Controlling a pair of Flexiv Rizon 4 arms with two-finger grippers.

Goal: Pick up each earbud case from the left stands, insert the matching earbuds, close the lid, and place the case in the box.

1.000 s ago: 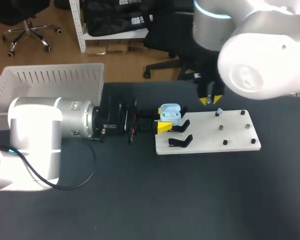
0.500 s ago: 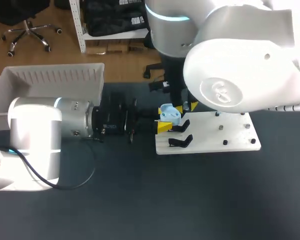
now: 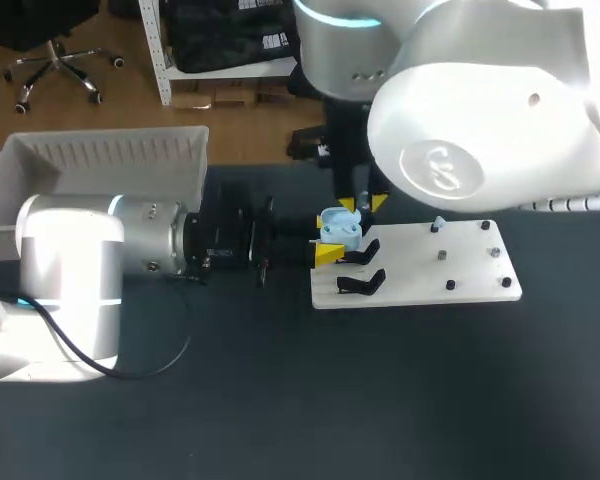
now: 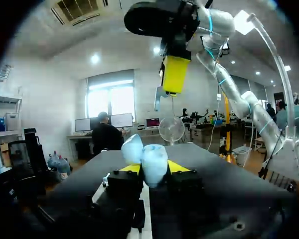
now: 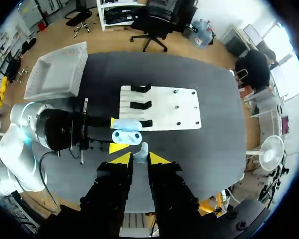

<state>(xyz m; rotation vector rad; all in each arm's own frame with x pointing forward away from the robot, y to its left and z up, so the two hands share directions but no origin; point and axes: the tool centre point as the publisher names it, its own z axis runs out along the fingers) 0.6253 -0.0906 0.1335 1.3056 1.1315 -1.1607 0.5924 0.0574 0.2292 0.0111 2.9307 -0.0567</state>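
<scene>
The left tool [image 4: 154, 169] clamped the open case [image 3: 340, 226] by its sides. Just above the case, the right tool [image 5: 140, 159] pinched an earbud [image 5: 141, 149]. Both seemed light, hard and slippery, so the earbud is probably best held by its stem.

The earbud case [image 3: 339, 226] and the earbud [image 5: 141, 152] are light blue, and the left tool [image 4: 154, 167] and right tool [image 5: 140, 158] have bright yellow tips on black bodies. The board [image 3: 460, 275] is white with black stands [image 3: 360, 283] and dark pegs [image 3: 450, 286], on a plain blue-black table [image 3: 280, 400]. The box [image 3: 110, 152] is white with a ribbed wall; the left arm [image 3: 70, 270] is white and silver, the right arm [image 3: 480, 130] white.
</scene>
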